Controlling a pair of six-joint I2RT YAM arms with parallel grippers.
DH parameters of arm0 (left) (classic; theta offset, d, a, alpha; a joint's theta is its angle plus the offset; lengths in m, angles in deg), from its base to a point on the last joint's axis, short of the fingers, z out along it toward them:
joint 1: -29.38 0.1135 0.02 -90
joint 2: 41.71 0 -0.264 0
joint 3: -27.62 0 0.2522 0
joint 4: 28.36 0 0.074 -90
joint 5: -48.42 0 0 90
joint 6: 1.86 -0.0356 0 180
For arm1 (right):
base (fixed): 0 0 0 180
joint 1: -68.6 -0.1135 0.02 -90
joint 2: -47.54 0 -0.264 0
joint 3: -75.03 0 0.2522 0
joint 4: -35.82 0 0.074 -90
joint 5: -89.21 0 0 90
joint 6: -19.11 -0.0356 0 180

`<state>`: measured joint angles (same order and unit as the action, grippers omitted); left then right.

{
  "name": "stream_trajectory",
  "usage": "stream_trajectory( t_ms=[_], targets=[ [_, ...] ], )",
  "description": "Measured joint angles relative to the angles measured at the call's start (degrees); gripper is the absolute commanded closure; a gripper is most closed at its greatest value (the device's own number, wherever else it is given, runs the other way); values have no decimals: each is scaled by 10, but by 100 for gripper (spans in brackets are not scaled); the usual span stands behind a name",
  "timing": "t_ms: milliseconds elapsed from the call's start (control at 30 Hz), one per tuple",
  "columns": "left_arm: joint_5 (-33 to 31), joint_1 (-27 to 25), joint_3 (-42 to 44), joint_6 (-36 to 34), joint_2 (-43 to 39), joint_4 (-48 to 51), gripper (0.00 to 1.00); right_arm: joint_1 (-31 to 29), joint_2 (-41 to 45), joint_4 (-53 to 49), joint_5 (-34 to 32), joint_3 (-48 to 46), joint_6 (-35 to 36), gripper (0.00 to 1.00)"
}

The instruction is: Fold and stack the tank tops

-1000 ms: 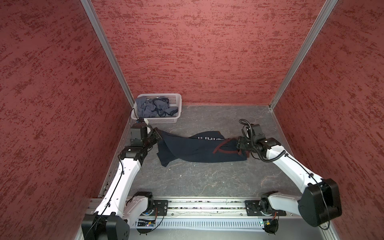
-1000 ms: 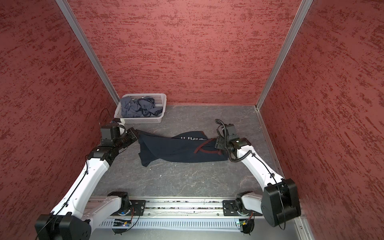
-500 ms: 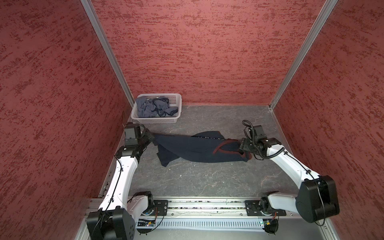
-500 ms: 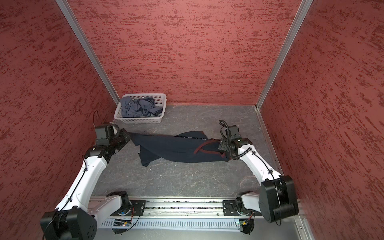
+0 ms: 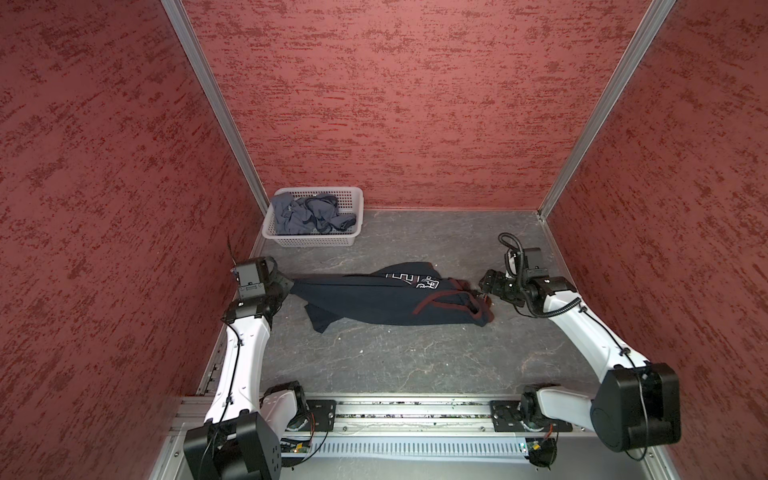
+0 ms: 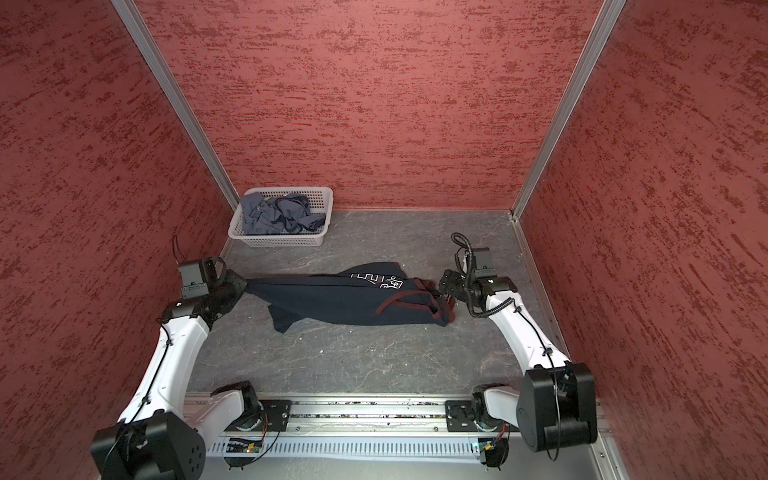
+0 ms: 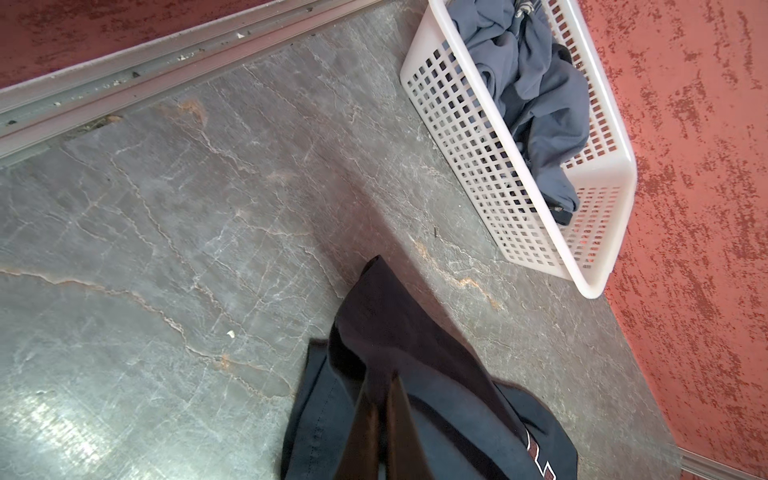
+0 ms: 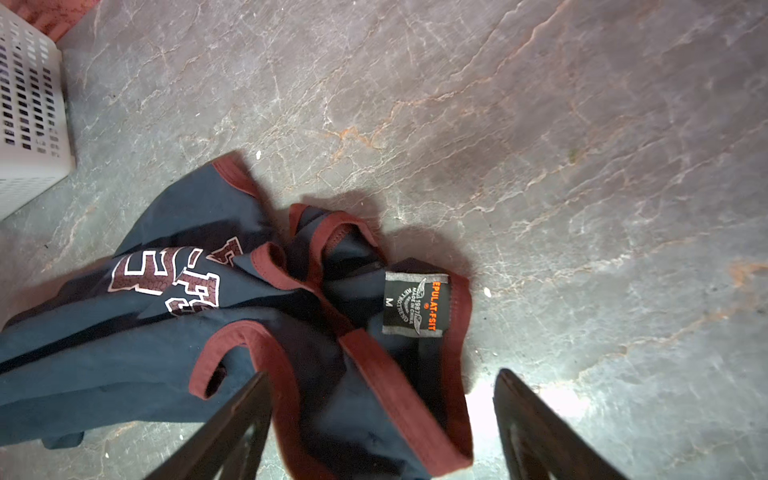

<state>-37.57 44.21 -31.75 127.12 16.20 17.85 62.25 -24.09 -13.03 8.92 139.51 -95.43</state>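
1. landmark: white perforated basket (image 5: 316, 242) (image 6: 282, 241), set in the back corner against the red walls.
2. grey-blue tank top (image 5: 305, 214) (image 6: 270, 216) lies crumpled inside the basket, not folded. left wrist view shows it bunched along one basket wall (image 7: 536, 95).
3. navy tank top (image 5: 386, 303) (image 6: 353, 301) lies on the grey stone-look floor (image 5: 395, 365), out in front of the basket and apart from it, pulled into a long rumpled band. not folded.
4. the top's hem end is nearest the basket. its maroon-trimmed strap end is farthest from it. print partly visible, creased over.
5. left gripper (image 5: 290, 287) (image 7: 384, 380) is just in front of the basket's left corner. fingers clenched on the hem of the navy top, and the cloth rises off the floor to the jaws.
6. right gripper (image 5: 485, 293) (image 8: 382, 374) is well apart from the basket, at the strap end. fingers (image 8: 232, 424) released and spread wide. one is over the maroon trim, the other over bare floor. nothing grasped.
7. black neck label (image 8: 415, 303) faces up between the spread fingers, size m readable.
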Motion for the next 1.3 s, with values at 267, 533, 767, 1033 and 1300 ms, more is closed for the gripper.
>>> stream_trajectory(
  t_ms=[267, 533, 767, 1033, 1300],
  targets=[
    [13, -10, 0, 0, 7, -5, 100, -107, 37, -55, -36, 3, -26, 19],
    [15, -23, 0, 0, 9, -12, 100, -262, 42, -102, -75, -33, -118, 25],
    [16, -27, 0, 0, 10, -19, 100, -355, 41, -95, -75, -109, -204, 38],
    [20, -29, 0, -2, 10, -25, 100, -356, -33, -42, -81, -140, -228, 45],
    [26, -30, 0, -2, 10, -29, 100, -356, -73, -31, -134, -127, -228, 61]
  ],
)
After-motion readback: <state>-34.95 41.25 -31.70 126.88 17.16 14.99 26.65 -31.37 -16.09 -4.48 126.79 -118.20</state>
